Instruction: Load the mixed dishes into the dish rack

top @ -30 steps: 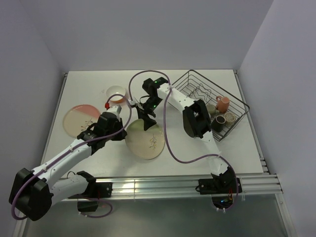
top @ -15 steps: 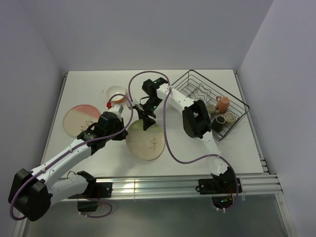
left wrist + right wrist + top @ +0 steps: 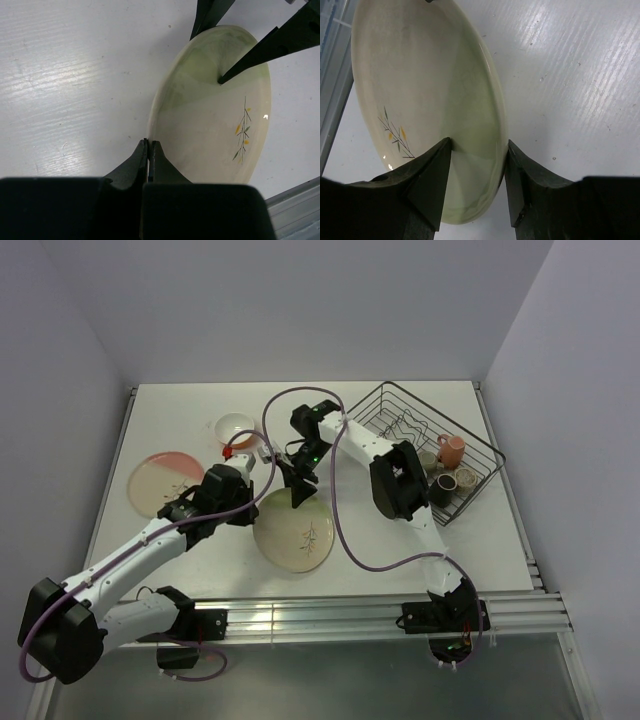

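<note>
The left fingers (image 3: 148,150) are pinching the left rim of the cream-green plate (image 3: 292,532) held up over mid-bench (image 3: 180,410). The right fingers (image 3: 297,498) are straddling its far rim, half-closed, both touching it. The dish rack (image 3: 470,437) is standing well right.
</note>
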Tool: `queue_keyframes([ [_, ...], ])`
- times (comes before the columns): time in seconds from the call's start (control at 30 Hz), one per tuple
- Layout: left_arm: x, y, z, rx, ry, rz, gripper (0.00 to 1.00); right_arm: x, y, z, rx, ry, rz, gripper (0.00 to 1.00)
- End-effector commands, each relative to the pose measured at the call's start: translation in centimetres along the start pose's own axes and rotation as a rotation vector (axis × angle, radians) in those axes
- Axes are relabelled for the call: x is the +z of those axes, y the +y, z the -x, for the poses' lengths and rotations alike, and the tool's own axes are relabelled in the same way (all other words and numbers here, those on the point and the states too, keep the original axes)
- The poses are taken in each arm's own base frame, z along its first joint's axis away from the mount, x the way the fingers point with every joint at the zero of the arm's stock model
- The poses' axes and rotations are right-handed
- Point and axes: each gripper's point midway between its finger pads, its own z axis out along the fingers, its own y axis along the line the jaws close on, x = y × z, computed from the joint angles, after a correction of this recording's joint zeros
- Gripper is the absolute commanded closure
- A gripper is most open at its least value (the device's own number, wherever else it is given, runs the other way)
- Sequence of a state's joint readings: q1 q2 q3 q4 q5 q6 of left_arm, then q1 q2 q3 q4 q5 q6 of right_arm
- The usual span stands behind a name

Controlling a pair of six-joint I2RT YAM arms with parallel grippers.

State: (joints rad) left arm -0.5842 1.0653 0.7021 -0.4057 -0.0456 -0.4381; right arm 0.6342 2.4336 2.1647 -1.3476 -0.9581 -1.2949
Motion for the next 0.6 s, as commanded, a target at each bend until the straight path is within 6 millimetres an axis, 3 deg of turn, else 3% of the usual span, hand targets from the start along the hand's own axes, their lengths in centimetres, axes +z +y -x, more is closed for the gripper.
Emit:
queue_keyframes([
  [0.0, -0.9, -2.5, 5.7, 0.005, -0.179, -0.081, 1.0, -1.4, 2.9, 2.0, 0.004, 0.002, 0.026, 0.69],
  [0.43, 0.2, -2.2, 5.0, -0.008, -0.184, -0.08, 0.99, -3.5, 3.1, 2.7, 0.058, -0.046, -0.017, 0.91],
  [0.57, 0.4, -2.4, 5.1, -0.011, -0.19, -0.086, 0.92, -3.8, 3.5, 2.8, 0.084, -0.064, -0.02, 0.96],
])
